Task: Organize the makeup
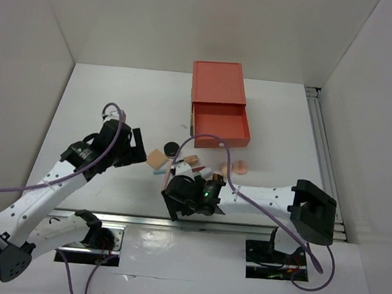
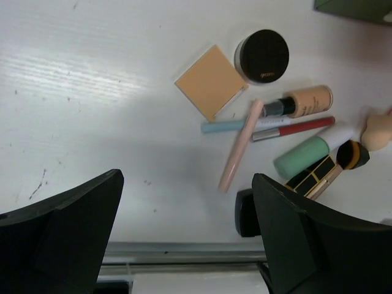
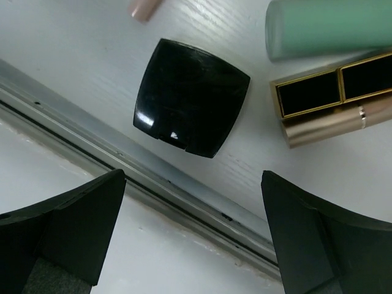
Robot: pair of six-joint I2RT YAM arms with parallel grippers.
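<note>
My right gripper (image 3: pixel 191 202) hangs spread wide and empty over the black compact (image 3: pixel 190 98): glossy, square, round-cornered, flat just beside the metal rail (image 3: pixel 73 131). Past the compact, 1 black-and-gold lipstick (image 3: pixel 334 92) and the mint tube (image 3: pixel 331 27) lie parallel, long axes crosswise. My left gripper (image 2: pixel 187 184) gapes empty too.

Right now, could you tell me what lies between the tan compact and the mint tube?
The left wrist view shows a pink pencil, a blue pencil and a red pencil lying there.

Makeup (image 1: pixel 192 161) in a cluster on the table (image 1: pixel 117 96), drawer box (image 1: pixel 219 97) behind
</note>
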